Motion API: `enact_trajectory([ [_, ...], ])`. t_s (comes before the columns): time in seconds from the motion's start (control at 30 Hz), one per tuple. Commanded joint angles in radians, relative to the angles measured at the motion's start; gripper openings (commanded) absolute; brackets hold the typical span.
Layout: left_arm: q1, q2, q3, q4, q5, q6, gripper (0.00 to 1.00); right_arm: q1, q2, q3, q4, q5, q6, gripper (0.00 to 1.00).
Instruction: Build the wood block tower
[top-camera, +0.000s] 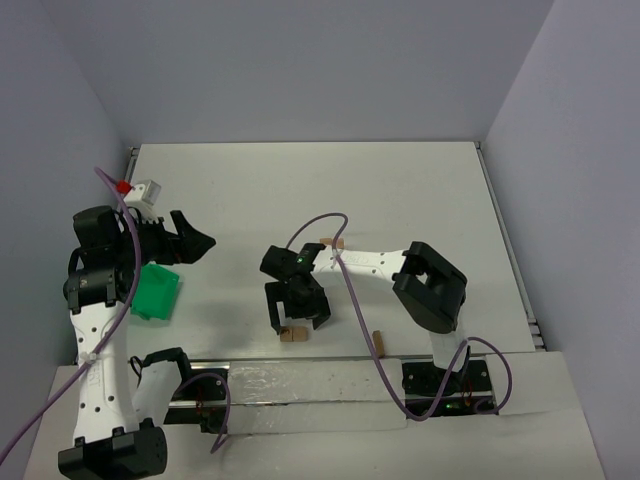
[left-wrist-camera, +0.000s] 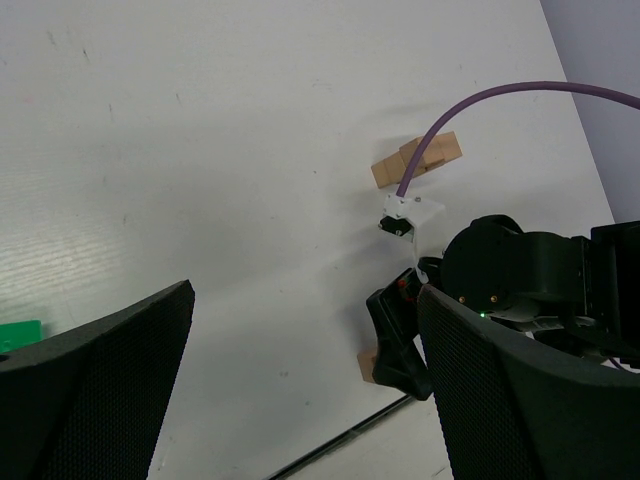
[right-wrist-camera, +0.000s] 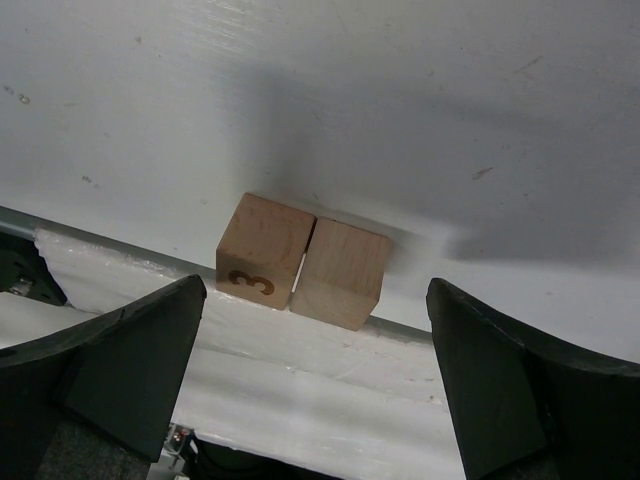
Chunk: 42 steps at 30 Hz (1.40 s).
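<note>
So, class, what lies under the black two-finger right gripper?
Below the right gripper, two light-tan wooden cubes sit side by side, touching, on the white table; one shows a dark 3. Nothing is stacked on them. Their undersides are hidden.

The white surface (top-camera: 400, 190) is carrying a green plastic tray (top-camera: 157, 290) at left. A cube marked 3 (right-wrist-camera: 263, 250) and a plain cube (right-wrist-camera: 341, 273) are sitting touching at its near edge, a cluster of cubes (left-wrist-camera: 418, 160) farther back.
</note>
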Motion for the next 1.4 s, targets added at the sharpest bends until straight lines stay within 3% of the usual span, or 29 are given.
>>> enact_trajectory([
  [0.0, 0.012, -0.015, -0.007, 0.017, 0.023, 0.012, 0.98, -0.006, 0.016, 0.048, -0.020, 0.027, 0.014, 1.00],
  [1.07, 0.026, -0.027, -0.009, 0.008, 0.042, 0.017, 0.98, 0.019, 0.047, 0.066, -0.018, 0.023, 0.011, 0.99],
  [1.37, 0.027, -0.027, -0.011, 0.008, 0.041, 0.017, 0.98, 0.019, 0.054, 0.064, -0.018, 0.013, 0.014, 0.89],
])
